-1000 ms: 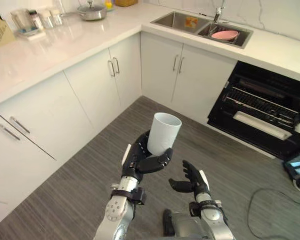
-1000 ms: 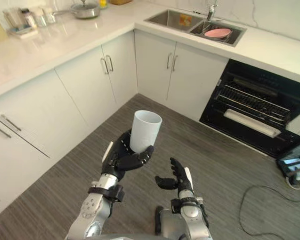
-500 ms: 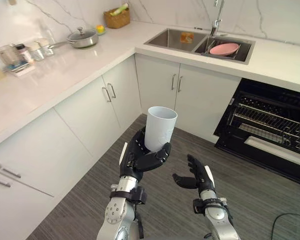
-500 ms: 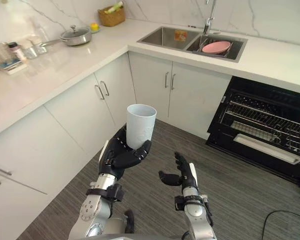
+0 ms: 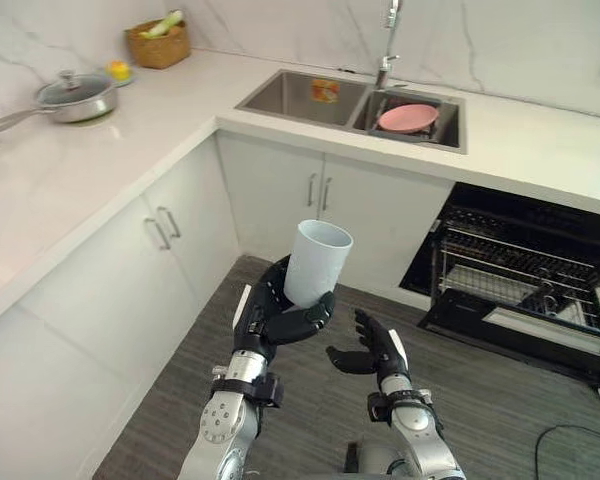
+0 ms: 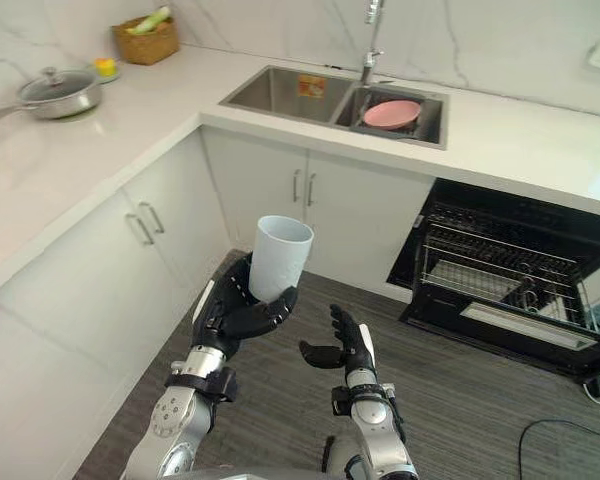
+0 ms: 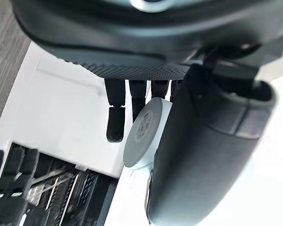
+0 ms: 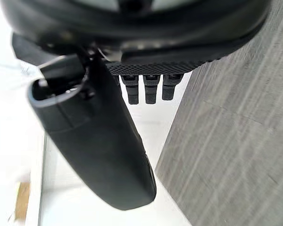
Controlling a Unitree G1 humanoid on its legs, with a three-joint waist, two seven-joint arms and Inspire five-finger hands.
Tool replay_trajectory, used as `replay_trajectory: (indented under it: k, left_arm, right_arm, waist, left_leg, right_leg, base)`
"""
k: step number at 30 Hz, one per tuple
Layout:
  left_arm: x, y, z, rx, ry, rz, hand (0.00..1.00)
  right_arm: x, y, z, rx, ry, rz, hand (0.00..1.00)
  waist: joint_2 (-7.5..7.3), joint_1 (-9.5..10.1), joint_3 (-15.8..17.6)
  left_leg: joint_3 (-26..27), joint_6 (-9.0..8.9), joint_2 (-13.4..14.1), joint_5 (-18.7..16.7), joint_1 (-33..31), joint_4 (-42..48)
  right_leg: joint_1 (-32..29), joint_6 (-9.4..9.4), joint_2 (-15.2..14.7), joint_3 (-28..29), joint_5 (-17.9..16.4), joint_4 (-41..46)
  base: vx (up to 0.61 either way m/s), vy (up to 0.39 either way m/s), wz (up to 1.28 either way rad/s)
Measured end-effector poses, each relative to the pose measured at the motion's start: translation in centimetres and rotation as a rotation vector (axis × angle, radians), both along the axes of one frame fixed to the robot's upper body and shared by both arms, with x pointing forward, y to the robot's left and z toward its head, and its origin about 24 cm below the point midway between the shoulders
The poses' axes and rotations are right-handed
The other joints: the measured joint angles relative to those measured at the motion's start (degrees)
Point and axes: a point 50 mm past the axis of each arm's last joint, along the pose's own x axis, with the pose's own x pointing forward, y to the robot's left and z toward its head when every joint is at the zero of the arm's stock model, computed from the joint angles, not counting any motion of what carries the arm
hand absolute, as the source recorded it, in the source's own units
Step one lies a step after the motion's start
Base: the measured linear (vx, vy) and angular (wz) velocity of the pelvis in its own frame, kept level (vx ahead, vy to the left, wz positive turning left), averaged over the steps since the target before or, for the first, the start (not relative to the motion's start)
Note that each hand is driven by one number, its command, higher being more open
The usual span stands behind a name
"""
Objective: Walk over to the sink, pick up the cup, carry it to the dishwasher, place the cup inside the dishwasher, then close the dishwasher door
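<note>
Left hand [image 5: 278,320], forearm raised, has fingers and thumb curled round the base of the white cup [image 5: 313,262], held upright over the floor [image 5: 180,420]. Right hand [image 5: 373,351] sits just beside and lower, palm inward, fingers relaxed, empty.

Head stereo cams look down, share sink [image 5: 285,95], wrist cams close-up

One cup [image 5: 316,262], one pink plate [image 5: 408,117], two sink basins [image 5: 280,95], one tap [image 5: 388,40], one lidded pan [image 5: 75,97], one basket [image 5: 158,42], four cabinet handles [image 5: 311,189], one dishwasher [image 5: 525,280], two hands, left hand [image 5: 280,320] and right hand [image 5: 372,350]
</note>
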Motion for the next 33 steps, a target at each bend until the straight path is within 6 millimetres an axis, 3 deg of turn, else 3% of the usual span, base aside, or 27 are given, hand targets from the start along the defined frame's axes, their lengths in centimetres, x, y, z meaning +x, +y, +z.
replay_trajectory:
  k: [1,2,4,6,7,8,10,12,15,16,17,18,19,22,25,27,29,32,33]
  left_arm:
    - [0.1,-0.3,-0.6,-0.004,0.024,0.0,0.3]
    - [0.1,-0.6,-1.2,-0.013,0.055,0.002,0.3]
    - [0.5,-1.2,-1.5,-0.025,0.069,-0.004,0.3]
    - [0.5,-1.4,-1.7,-0.032,0.08,-0.008,0.3]
    - [0.4,-1.7,-1.5,-0.038,0.076,-0.018,0.3]
    - [0.3,-1.7,-1.2,-0.045,0.063,-0.016,0.3]
    - [0.2,-1.9,-0.9,-0.061,0.051,-0.022,0.3]
    - [0.3,-2.1,-0.9,-0.071,0.05,-0.022,0.3]
    - [0.2,-2.0,-0.9,-0.071,0.052,-0.019,0.3]
    - [0.2,-2.0,-0.9,-0.07,0.054,-0.016,0.3]
    - [0.2,-2.0,-0.9,-0.07,0.054,-0.013,0.3]
    - [0.1,-1.8,-1.1,-0.064,0.062,-0.007,0.3]
    - [0.1,-1.4,-1.1,-0.052,0.062,0.003,0.3]
    - [0.2,-1.4,-1.1,-0.04,0.056,-0.01,0.3]
    - [0.1,-1.3,-1.1,-0.026,0.058,-0.014,0.3]
    - [0.1,-1.1,-1.1,-0.015,0.058,0.0,0.3]
    - [0.2,-0.6,-1.0,0.009,0.05,0.03,0.3]
    - [0.4,0.5,-1.0,0.021,0.052,0.091,0.3]
    - [0.5,0.7,-1.0,0.023,0.052,0.101,0.3]
  right_arm:
    - [-0.2,-0.4,-0.2,-0.019,0.009,0.003,0.9]
    - [-0.4,-1.3,-0.3,-0.049,0.018,0.004,0.9]
    - [-0.5,-2.0,-0.3,-0.064,0.02,-0.006,0.9]
    - [-1.3,-2.5,-0.3,-0.063,0.023,-0.042,0.9]
    - [-1.5,-2.7,0.2,-0.06,-0.002,-0.066,0.9]
    - [-1.3,-2.7,1.0,-0.052,-0.041,-0.079,0.9]
    - [-0.8,-2.6,1.9,-0.042,-0.093,-0.084,0.9]
    - [-0.7,-2.5,2.0,-0.039,-0.098,-0.086,0.9]
    - [-0.9,-2.7,1.3,-0.024,-0.068,-0.102,0.9]
    - [-1.1,-3.1,0.9,-0.025,-0.049,-0.117,0.9]
    - [-1.2,-3.2,0.7,-0.027,-0.038,-0.121,0.9]
    - [-1.4,-3.2,0.2,-0.028,-0.013,-0.123,0.9]
    - [-1.6,-2.8,0.1,-0.015,-0.004,-0.126,0.9]
    - [-1.3,-2.3,0.3,0.004,-0.018,-0.126,0.9]
    - [-0.7,-1.4,0.9,0.028,-0.044,-0.115,0.9]
    - [-0.1,-0.8,1.3,0.032,-0.065,-0.094,0.9]
    - [0.8,0.0,2.0,0.046,-0.1,-0.073,0.9]
    - [2.3,0.8,3.2,0.047,-0.155,-0.042,0.9]
    - [2.4,0.8,3.3,0.046,-0.162,-0.039,0.9]
  waist:
    - [1.43,-1.05,-0.3]
    - [3.39,-0.97,-1.1]
    - [4.77,-1.03,-0.5]
    - [4.86,-0.81,-0.2]
    - [4.77,-0.02,-0.2]
    - [4.71,0.01,-0.1]
    - [4.7,0.33,-0.2]
    - [4.73,1.56,-0.2]
    - [4.51,2.14,-0.2]
    - [4.53,2.46,-0.2]
    - [4.61,2.55,-0.2]
    - [4.58,3.03,-0.6]
    - [3.34,2.59,-0.8]
    - [2.04,2.42,-0.7]
    - [1.51,2.11,-0.4]
    - [1.05,1.74,-0.4]
    - [0.82,1.58,-0.7]
    - [1.59,1.31,-0.3]
    - [1.37,1.28,-0.4]
  left_leg:
    - [-0.7,-1.57,0.9,-1.3,1.4,0.3]
    - [-1.2,-1.61,3.0,-1.3,1.6,1.6]
    - [-3.7,-2.58,5.9,-0.7,-0.1,10.2]
    - [-6.1,-3.05,8.8,4.8,-3.8,24.6]
    - [-6.7,-3.6,10.5,5.2,-6.0,32.6]
    - [-6.6,-2.68,11.3,4.3,-9.0,37.2]
    - [-7.1,-1.7,11.7,2.2,-13.6,37.7]
    - [-9.4,-1.02,10.1,0.7,-17.0,32.8]
    - [-17.5,-2.0,3.8,1.0,-20.5,17.1]
    - [-21.1,-2.4,1.3,3.2,-20.5,10.4]
    - [-21.6,-1.9,0.6,6.7,-20.0,8.6]
    - [-20.3,1.73,-0.4,10.7,-18.1,7.9]
    - [-18.5,1.82,-1.2,9.6,-18.2,9.1]
    - [-14.3,3.77,-2.0,6.0,-18.2,11.2]
    - [-8.2,5.32,-2.1,3.6,-13.1,10.0]
    - [-5.5,6.98,-2.2,2.7,-9.7,7.7]
    - [-1.9,7.43,-1.0,2.2,-7.9,5.7]
    - [3.2,5.35,2.9,1.1,-5.9,4.7]
    - [3.9,4.77,3.1,0.8,-5.4,4.9]
  right_leg:
    - [1.2,-2.11,1.2,0.3,4.5,-0.3]
    - [2.4,-2.81,3.4,0.0,3.7,-1.3]
    - [6.3,-3.46,5.8,-0.4,2.7,-4.0]
    - [12.6,-4.04,7.3,-0.5,2.1,-7.6]
    - [16.5,-4.18,7.7,0.3,2.0,-10.1]
    - [19.5,-3.82,7.8,1.0,1.5,-12.6]
    - [21.9,-3.6,7.8,2.2,0.6,-14.3]
    - [23.6,-3.36,7.6,3.9,-0.3,-15.0]
    - [24.7,-0.91,5.5,6.6,-2.1,-14.6]
    - [24.6,0.52,4.4,8.3,-3.1,-13.6]
    - [24.3,1.7,4.1,9.3,-3.8,-12.7]
    - [24.3,3.43,3.4,12.0,-5.1,-11.1]
    - [24.1,4.22,1.7,13.5,-5.7,-10.9]
    - [21.9,5.38,-0.1,17.1,-6.3,-8.1]
    - [16.0,6.68,-1.7,19.0,-6.0,5.4]
    - [14.4,7.06,-3.8,14.7,-5.7,9.5]
    - [10.8,4.18,-5.4,7.3,-7.8,11.7]
    - [6.8,2.91,-5.1,-5.8,-8.0,5.8]
    - [6.9,2.09,-4.7,-7.3,-6.9,3.3]
  base:
    - [0.62,-0.108,-0.24]
    - [0.53,-0.101,-0.21]
    - [0.46,-0.14,-0.18]
    - [0.42,-0.111,-0.09]
    - [0.37,-0.038,-0.22]
    - [0.34,-0.024,-0.23]
    - [0.3,0.051,-0.26]
    - [0.23,0.123,-0.39]
    - [0.2,0.182,-0.39]
    - [0.32,0.309,-0.57]
    - [0.3,0.31,-0.82]
    - [0.29,0.31,-0.75]
    - [0.3,0.31,-0.71]
    - [0.27,0.281,-0.65]
    - [0.18,0.205,-0.92]
    - [0.14,0.121,-0.91]
    - [0.09,0.034,-0.89]
    - [0.11,-0.076,-0.99]
    - [0.18,-0.122,-0.61]
